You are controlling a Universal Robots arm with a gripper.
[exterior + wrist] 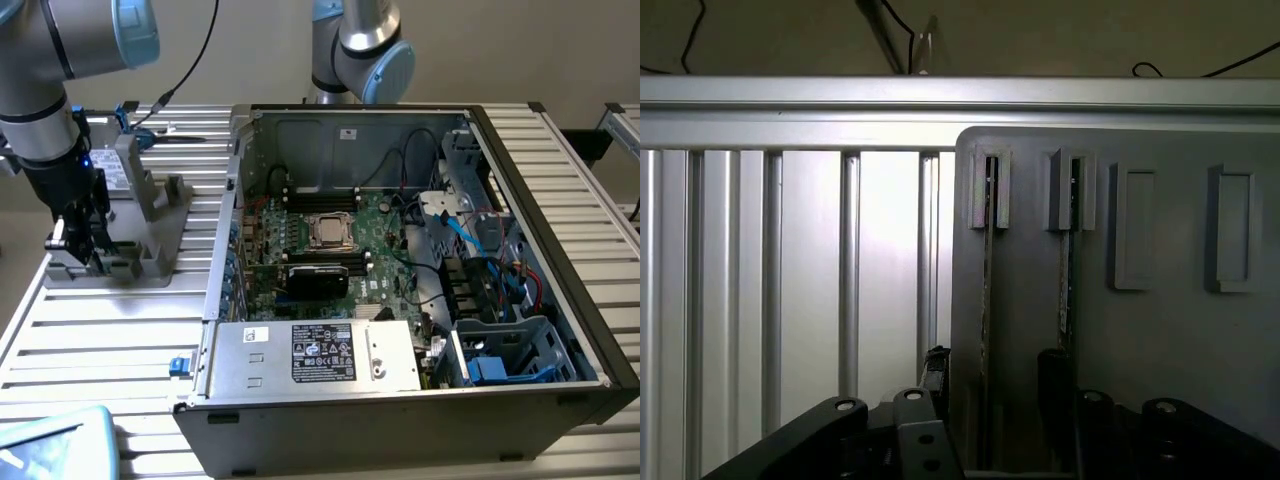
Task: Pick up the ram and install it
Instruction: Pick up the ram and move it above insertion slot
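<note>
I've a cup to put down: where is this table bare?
The ribbed table is bare between the grey holder, the computer case and the pale blue thing at the corner. Another bare strip lies past the case on the exterior view's right. Crowded: inside the case, and the holder under the pincer.

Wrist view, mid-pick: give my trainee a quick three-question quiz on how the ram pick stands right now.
1. True or false: the gripper is over the grey holder, outside the computer case.
2. How many ram sticks stand in the grey holder? A one, B two, C four.
3. Fill in: the gripper's jaws stand ___, straddling one stick.
Key: 1 true; 2 B; 3 open.
</note>
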